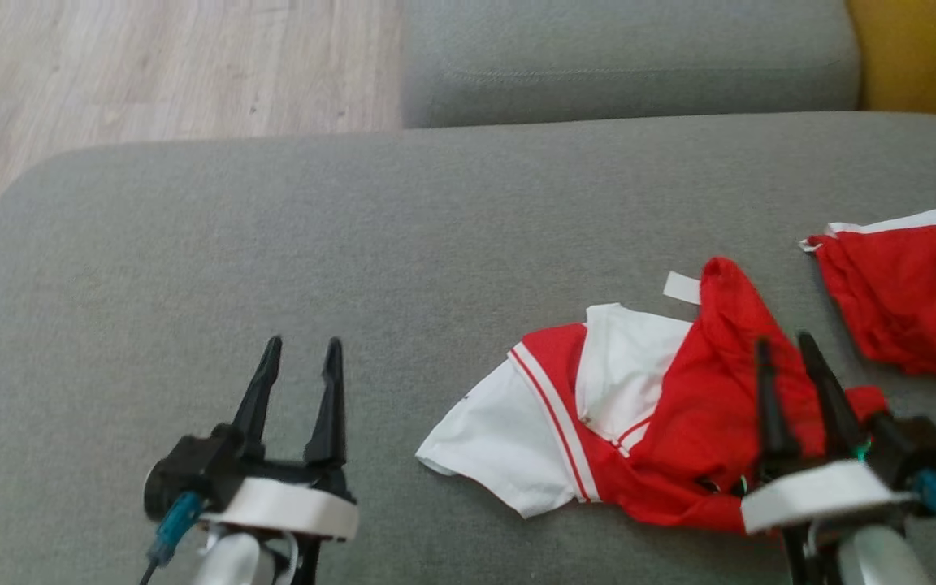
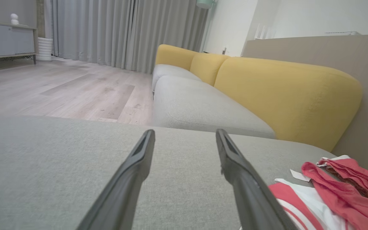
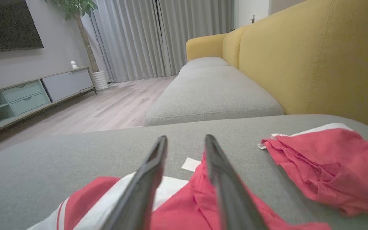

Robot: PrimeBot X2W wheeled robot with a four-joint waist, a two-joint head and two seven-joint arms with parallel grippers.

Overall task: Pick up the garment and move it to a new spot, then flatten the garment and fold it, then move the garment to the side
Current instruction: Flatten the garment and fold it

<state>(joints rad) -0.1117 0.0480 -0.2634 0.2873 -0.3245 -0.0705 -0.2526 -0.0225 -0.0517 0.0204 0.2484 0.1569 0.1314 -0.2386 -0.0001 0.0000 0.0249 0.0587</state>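
Note:
A red and white garment lies crumpled on the grey seat cushion, right of centre, with a white sleeve spread to its left and a white label at its top. My right gripper hovers over the garment's red part, fingers parted with nothing between them. In the right wrist view the garment lies beneath the right gripper. My left gripper stands open over bare cushion at the lower left, well apart from the garment. The left wrist view shows the left gripper and the garment at the lower right.
A second red piece of clothing with a white edge lies at the cushion's right edge. Beyond the cushion is another grey seat and a yellow backrest. Wooden floor lies off the cushion's far left.

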